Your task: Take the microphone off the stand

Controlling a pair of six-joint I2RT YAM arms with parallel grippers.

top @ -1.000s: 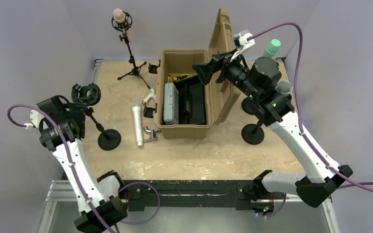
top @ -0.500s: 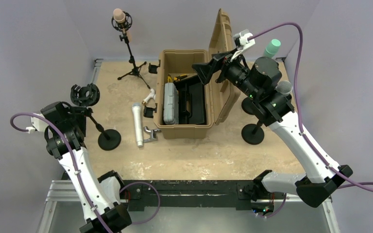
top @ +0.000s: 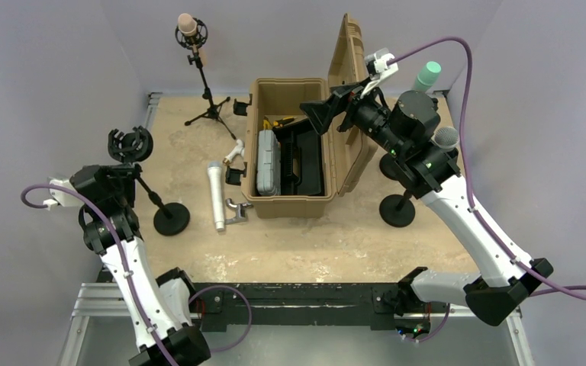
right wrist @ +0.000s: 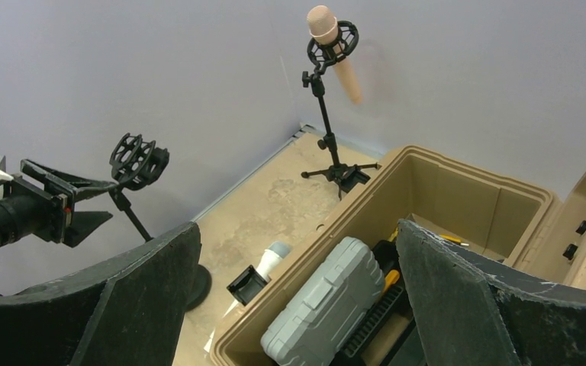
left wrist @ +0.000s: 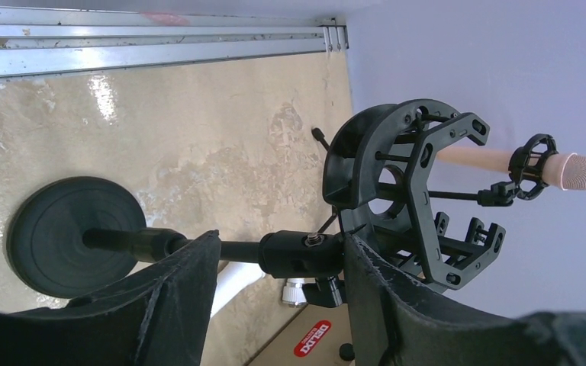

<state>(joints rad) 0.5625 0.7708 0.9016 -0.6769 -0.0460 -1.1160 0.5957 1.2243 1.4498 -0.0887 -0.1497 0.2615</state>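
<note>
A pink microphone (top: 187, 24) sits in the shock mount of a tripod stand (top: 210, 107) at the back left; it also shows in the left wrist view (left wrist: 572, 169) and the right wrist view (right wrist: 322, 23). My left gripper (top: 131, 177) is at an empty shock-mount stand (top: 130, 143) with a round base (top: 172, 219). Its fingers are apart around the stand's swivel joint (left wrist: 301, 254), one finger touching the mount (left wrist: 420, 198). A white microphone (top: 217, 194) lies on the table. My right gripper (top: 334, 103) hangs open over the toolbox, holding nothing.
An open tan toolbox (top: 290, 206) stands mid-table with its lid (top: 351, 76) up and a grey case (top: 268, 162) inside. Behind my right arm are a grey-headed microphone (top: 446, 137) on a round-base stand (top: 397, 210) and a green one (top: 427, 75).
My left arm has moved slightly and its jaws have narrowed around the stand's joint. The empty mount has shifted slightly left. The right arm has not moved.
</note>
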